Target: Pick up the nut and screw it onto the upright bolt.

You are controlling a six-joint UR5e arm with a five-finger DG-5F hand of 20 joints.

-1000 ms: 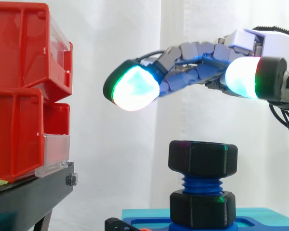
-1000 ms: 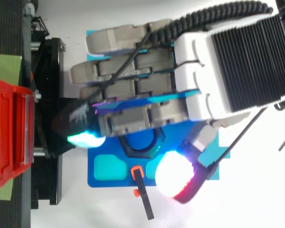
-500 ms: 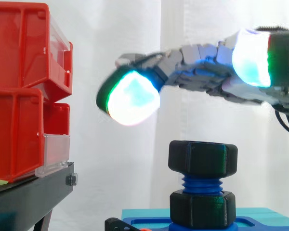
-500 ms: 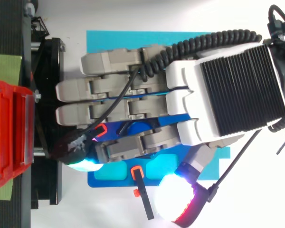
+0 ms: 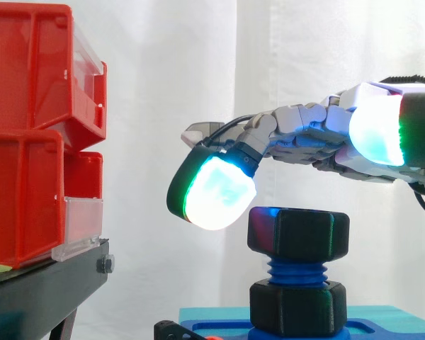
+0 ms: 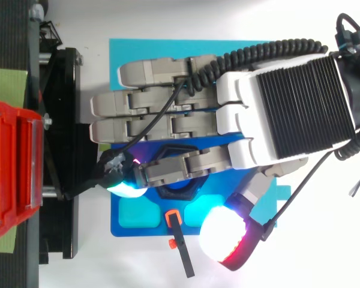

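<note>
hand [image 5: 304, 134] has dropped closer, now at nut's 12 o'clock | fingers [image 5: 216, 191] loosely extended, holding nothing | nut [image 5: 298, 236] sits atop bolt [image 5: 297, 271] thread | likely approaching to turn it

Black hex nut [image 5: 298, 236] sits level on the top end of the upright blue bolt [image 5: 297, 271]. I count a short run of bare thread showing beneath it. A second black nut [image 5: 298, 306] sits lower on the same bolt, down against the blue base [image 5: 389, 330]. Both nuts look square to the bolt. From above, I make out part of the top nut's six-sided outline, with blue inside it.
</note>
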